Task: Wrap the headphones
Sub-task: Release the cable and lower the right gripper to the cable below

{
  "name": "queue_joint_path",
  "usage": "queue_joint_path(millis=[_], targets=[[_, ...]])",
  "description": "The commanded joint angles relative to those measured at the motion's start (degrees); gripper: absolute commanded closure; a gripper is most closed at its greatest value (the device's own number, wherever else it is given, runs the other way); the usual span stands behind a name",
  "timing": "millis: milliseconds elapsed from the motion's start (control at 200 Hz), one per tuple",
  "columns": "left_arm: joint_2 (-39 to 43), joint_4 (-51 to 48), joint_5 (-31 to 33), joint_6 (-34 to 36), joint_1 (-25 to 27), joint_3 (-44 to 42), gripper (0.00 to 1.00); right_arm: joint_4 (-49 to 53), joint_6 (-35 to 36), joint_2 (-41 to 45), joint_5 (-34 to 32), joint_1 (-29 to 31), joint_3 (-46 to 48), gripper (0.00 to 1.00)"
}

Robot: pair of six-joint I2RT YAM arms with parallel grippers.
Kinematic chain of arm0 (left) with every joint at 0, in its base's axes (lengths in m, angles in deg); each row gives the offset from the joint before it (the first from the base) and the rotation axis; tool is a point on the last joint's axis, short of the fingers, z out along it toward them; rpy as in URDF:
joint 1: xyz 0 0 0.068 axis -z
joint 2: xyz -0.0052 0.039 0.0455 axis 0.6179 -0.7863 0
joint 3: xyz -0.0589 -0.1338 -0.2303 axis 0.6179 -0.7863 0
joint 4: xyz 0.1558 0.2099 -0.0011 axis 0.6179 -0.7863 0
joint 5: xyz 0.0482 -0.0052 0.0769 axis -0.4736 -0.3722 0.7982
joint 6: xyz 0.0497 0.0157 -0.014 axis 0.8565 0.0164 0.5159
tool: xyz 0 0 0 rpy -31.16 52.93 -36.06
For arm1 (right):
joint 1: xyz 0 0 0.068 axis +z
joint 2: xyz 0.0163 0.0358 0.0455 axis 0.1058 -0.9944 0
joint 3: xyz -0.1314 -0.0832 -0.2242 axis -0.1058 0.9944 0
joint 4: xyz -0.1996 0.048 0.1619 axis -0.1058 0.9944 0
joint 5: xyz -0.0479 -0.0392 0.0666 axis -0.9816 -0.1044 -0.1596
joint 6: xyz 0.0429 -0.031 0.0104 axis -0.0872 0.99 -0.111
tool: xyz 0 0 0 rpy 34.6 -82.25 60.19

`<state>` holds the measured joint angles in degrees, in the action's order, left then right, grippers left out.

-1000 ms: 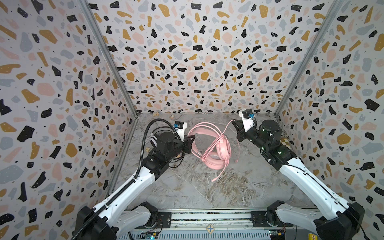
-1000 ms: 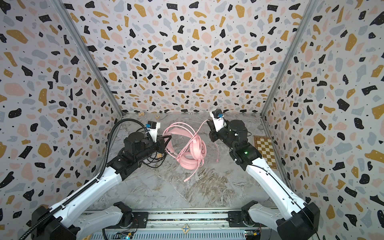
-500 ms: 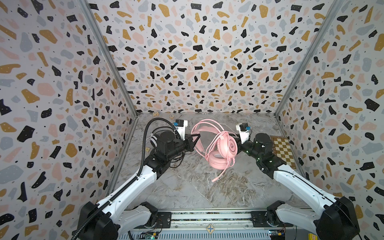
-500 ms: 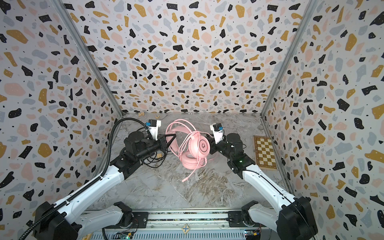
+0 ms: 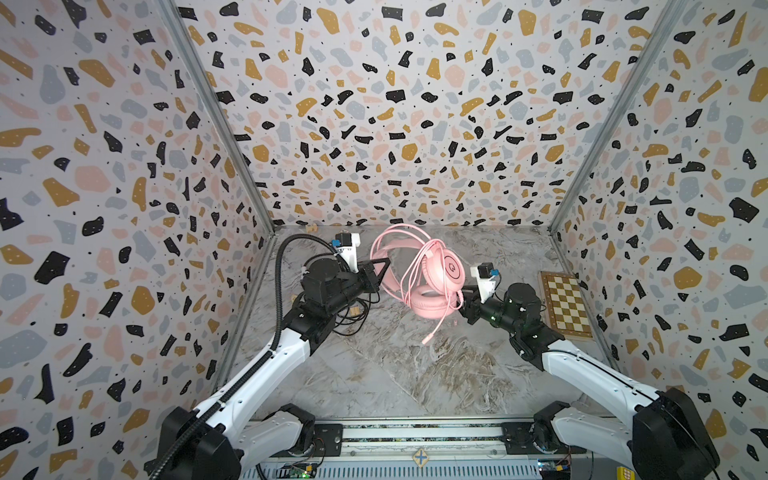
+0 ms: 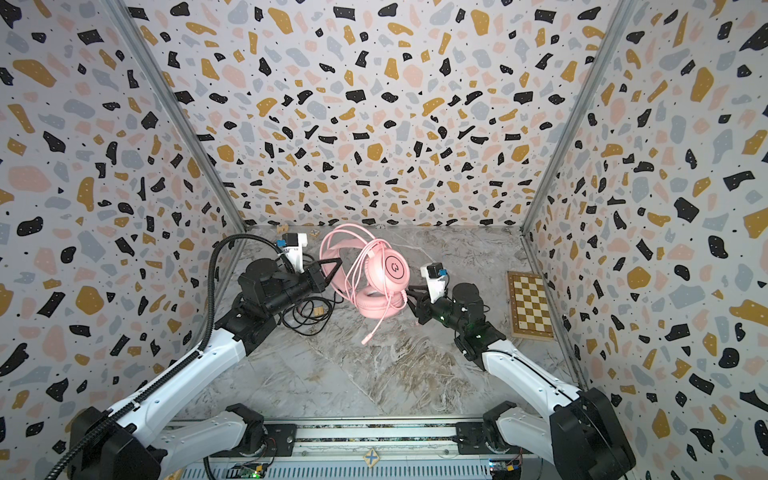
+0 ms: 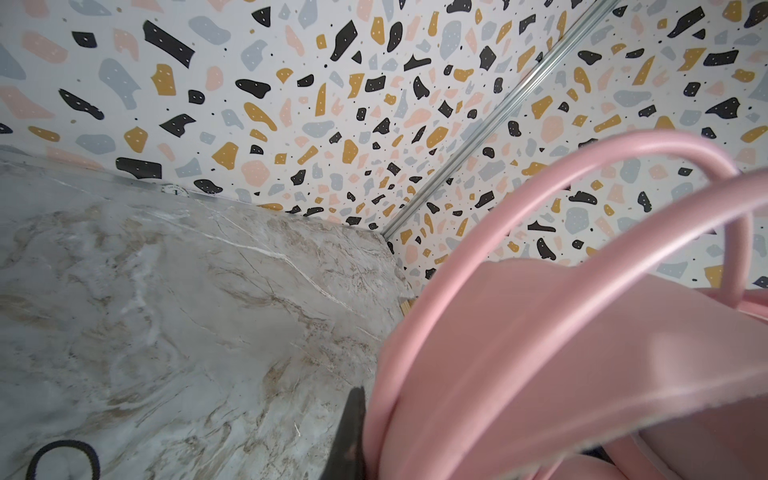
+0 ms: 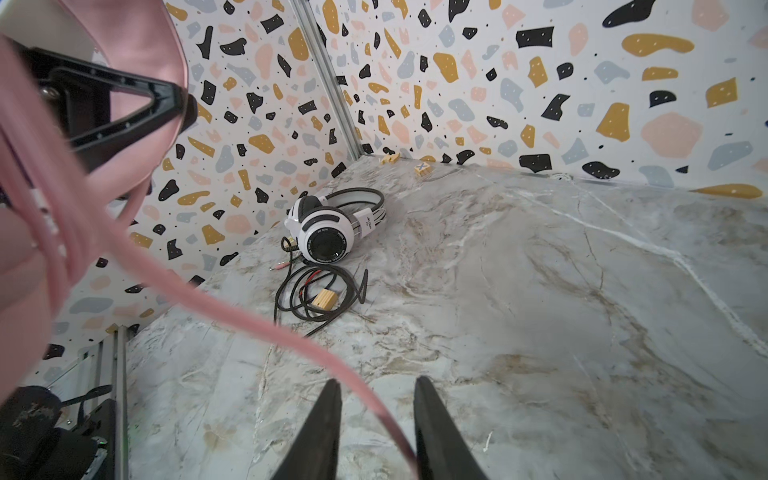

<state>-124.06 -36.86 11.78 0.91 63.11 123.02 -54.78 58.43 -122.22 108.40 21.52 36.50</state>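
The pink headphones [image 5: 451, 268] [image 6: 390, 268] hang above the table's back middle, held by the headband [image 7: 540, 332]. My left gripper [image 5: 383, 266] [image 6: 336, 266] is shut on that band; one black finger [image 7: 352, 432] shows against it. Several turns of the pink cable [image 8: 249, 328] lie over the cups, and its plug end [image 5: 426, 340] dangles. My right gripper [image 8: 376, 399] [image 5: 459, 301] is open just right of the lower cup, with the cable running loosely between its fingers. The white headphones [image 8: 328, 232] lie near the left wall, hidden under the left arm in both top views.
A loose black cable [image 6: 307, 316] [image 8: 320, 299] coils on the table around a small wooden block [image 8: 324, 300]. A chessboard [image 5: 565, 303] lies by the right wall. Small wooden blocks [image 8: 390, 158] sit at the back wall.
My right gripper came down and forward from the back, and its jaws opened off the pink cable. The headset swung round so one cup's logo side faces the top cameras.
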Motion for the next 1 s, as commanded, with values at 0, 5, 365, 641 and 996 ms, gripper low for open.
queue_joint_path(millis=[0, 5, 365, 641, 996], targets=[[0.2, 7.9, -1.5, -3.7, -0.1, 2.8, 1.00, -5.7, -2.3, -0.6, 2.1, -0.1, 0.5, 0.72], [0.2, 7.9, -1.5, -3.7, -0.2, 2.8, 1.00, -5.9, -2.3, -0.8, 2.1, -0.1, 0.5, 0.72], [-0.6, 5.8, -1.7, -2.9, -0.6, 5.7, 1.00, -13.2, -3.5, -11.6, 4.2, 2.8, -1.7, 0.62], [-0.7, 4.4, -1.7, -2.3, -0.9, 6.7, 1.00, -17.7, -4.5, -16.9, 4.4, 6.3, -2.6, 0.41], [-1.3, 2.0, -2.1, -1.0, -1.4, 10.0, 1.00, -22.8, -5.3, -22.2, 3.9, 5.5, -2.4, 0.84]])
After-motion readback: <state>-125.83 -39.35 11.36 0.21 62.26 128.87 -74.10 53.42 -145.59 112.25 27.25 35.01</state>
